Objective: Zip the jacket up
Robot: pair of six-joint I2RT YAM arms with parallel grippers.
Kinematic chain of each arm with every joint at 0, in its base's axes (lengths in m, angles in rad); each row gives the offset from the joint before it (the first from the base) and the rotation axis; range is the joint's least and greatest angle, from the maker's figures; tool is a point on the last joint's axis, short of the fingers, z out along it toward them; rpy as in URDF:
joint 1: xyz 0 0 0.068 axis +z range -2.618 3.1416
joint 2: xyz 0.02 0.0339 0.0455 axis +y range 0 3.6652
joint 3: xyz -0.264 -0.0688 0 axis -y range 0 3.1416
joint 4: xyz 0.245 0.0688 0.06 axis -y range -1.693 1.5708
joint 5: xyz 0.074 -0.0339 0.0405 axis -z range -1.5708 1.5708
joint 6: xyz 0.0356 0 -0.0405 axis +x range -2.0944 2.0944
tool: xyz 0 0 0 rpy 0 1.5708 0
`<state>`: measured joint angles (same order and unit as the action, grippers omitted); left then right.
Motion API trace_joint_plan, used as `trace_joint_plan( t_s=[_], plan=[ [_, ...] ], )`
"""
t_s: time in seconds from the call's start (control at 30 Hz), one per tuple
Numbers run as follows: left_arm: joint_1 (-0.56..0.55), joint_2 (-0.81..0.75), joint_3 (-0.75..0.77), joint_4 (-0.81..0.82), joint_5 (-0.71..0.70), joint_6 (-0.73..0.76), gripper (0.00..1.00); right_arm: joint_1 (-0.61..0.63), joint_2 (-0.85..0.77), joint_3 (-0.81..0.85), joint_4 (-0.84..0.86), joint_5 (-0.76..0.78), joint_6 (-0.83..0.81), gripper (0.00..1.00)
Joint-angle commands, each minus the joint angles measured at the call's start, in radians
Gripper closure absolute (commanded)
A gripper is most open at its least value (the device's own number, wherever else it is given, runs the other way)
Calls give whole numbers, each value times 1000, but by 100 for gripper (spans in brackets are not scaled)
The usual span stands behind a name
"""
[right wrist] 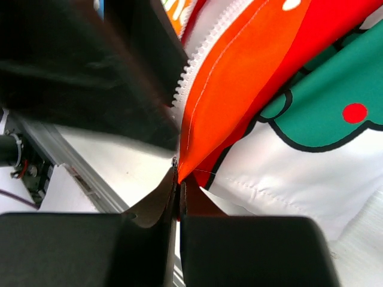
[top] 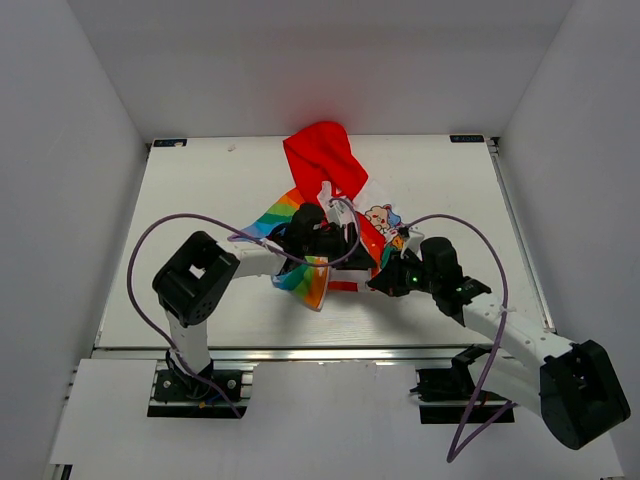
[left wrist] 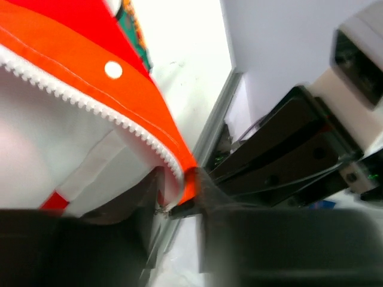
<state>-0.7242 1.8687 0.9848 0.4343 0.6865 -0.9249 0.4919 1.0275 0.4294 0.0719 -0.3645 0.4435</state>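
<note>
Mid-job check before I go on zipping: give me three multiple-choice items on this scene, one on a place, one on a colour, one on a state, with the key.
1. Where does the jacket have its hood?
A) toward the far edge of the table
B) by the arm bases
C) off the left side

2. What colour is the strip along the zipper teeth?
A) blue
B) orange
C) black

3. How is the right pincer?
A) open above the cloth
B) shut on nothing
C) shut on the jacket's edge

Key: 1 A, the top view shows the red hood beyond both arms. 2 B, the left wrist view shows orange beside the white teeth. 3 C, the right wrist view shows it clamping the orange corner.
</note>
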Motion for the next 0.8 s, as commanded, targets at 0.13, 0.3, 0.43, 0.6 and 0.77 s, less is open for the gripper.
trace_joint_plan(
  t_s=[0.13, 0.3, 0.43, 0.6, 0.77],
  plan=[
    [-9, -253, 58, -621, -227, 280, 2, -7, -49, 49, -87, 53, -11, 100],
    [-9, -333, 98, -1027, -530, 354, 2, -7, -70, 57, -170, 79, -32, 100],
    [-9, -322, 52, -1059, -575, 368, 4, -7, -63, 57, -187, 98, -45, 100],
    [-23, -281, 37, -1034, -574, 402, 19, -7, -37, 68, -195, 96, -45, 100],
    [-35, -263, 32, -1033, -623, 419, 24, -9, -35, 62, -196, 107, -45, 100]
  ],
)
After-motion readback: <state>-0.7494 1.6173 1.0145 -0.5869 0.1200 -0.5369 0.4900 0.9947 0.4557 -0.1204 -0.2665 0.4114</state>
